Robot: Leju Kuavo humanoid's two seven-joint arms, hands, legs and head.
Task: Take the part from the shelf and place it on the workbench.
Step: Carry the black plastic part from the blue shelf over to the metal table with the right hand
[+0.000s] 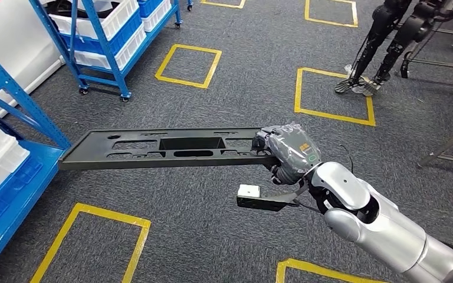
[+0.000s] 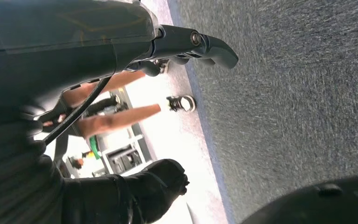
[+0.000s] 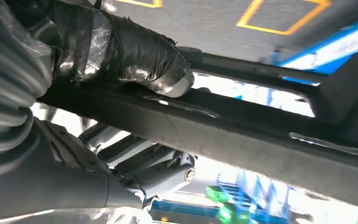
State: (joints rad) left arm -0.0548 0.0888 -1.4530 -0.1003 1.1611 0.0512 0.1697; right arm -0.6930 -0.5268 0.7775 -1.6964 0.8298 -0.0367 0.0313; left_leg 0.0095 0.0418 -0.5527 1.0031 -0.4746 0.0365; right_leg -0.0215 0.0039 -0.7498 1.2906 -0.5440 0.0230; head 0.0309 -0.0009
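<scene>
1. Head view: the long flat black plastic part with rectangular cut-outs (image 1: pixel 165 147) stretches level across the middle of the frame, from the right hand (image 1: pixel 288 154) at centre right out to the blue metal shelf rack (image 1: pixel 20 106) at the left edge. The hand holds it by one end only, fingers wrapped over the rim. I judge the end grip leaves the whole length cantilevered, so keeping it flat limits twisting in the grasp. The part's far tip lies over the corner of the rack's blue tray and looks clear of it, though contact cannot be ruled out. Below it is grey carpet with yellow taped squares (image 1: pixel 189 65). A second blue rack with white plastic bins (image 1: pixel 106 29) stands in the upper left. The dark legs of another robot (image 1: pixel 383 41) stand in the upper right. No desk appears, so the placing step looks still ahead.

2. Left wrist view: the left hand (image 2: pixel 186 46) hangs over the carpet with dark fingers stretched apart and nothing between them. It seems idle because one hand carries the load.

3. Right wrist view: the tape-wrapped thumb (image 3: pixel 135 56) in the upper left presses up on the part's black bar (image 3: pixel 242 135), which crosses the frame diagonally. Fingers close from above, a clamp suited to a thin edge.
</scene>
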